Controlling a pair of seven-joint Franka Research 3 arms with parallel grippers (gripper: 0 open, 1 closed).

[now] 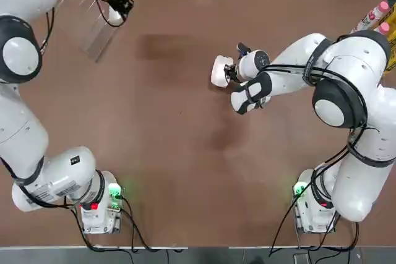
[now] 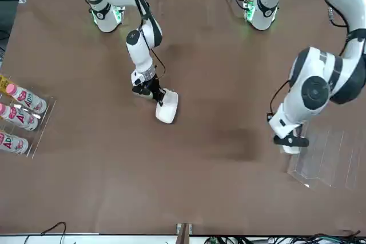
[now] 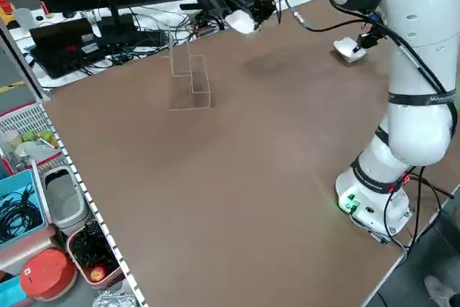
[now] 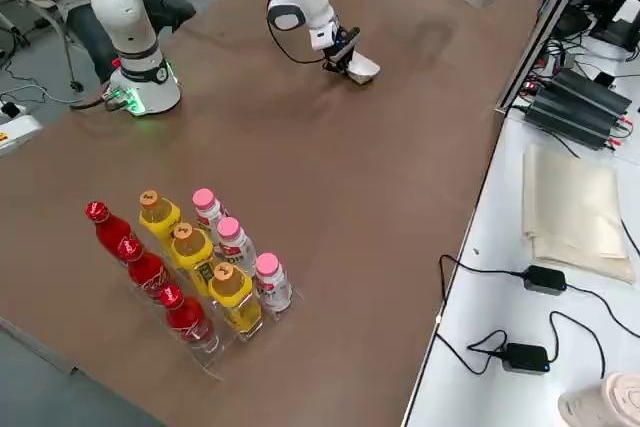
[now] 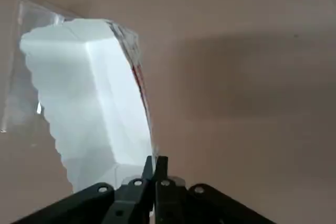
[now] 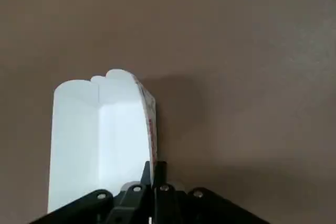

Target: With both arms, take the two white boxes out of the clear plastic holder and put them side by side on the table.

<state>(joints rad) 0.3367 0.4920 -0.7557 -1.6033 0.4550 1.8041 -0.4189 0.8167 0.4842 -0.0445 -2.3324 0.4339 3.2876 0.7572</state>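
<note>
Brown and broad, the bench (image 1: 179,171) runs from the two green-lit arm bases out to a far edge crowded with cables, with a person seated behind the robot's right side. Out near the middle, the right claw (image 2: 157,96) reaches low over the surface with its fingers clenched tight on the edge of one white box (image 2: 166,108), which juts out past the fingertips and lies on or just above the bench; I cannot tell which. Far off at the opposite corner, the left claw (image 1: 116,8) is likewise pinched shut on the rim of the other white box (image 5: 94,98), which hangs from the fingertips above the wood. Right beside that claw, partly beneath it, stands the clear plastic holder (image 1: 93,26), little more than glinting edges, and in the left wrist view its transparent wall shows just behind the box. Well away from the right claw, out at the bench's edge on that arm's side, sits a rack of bottles (image 4: 190,267), red, yellow and pink-capped.
</note>
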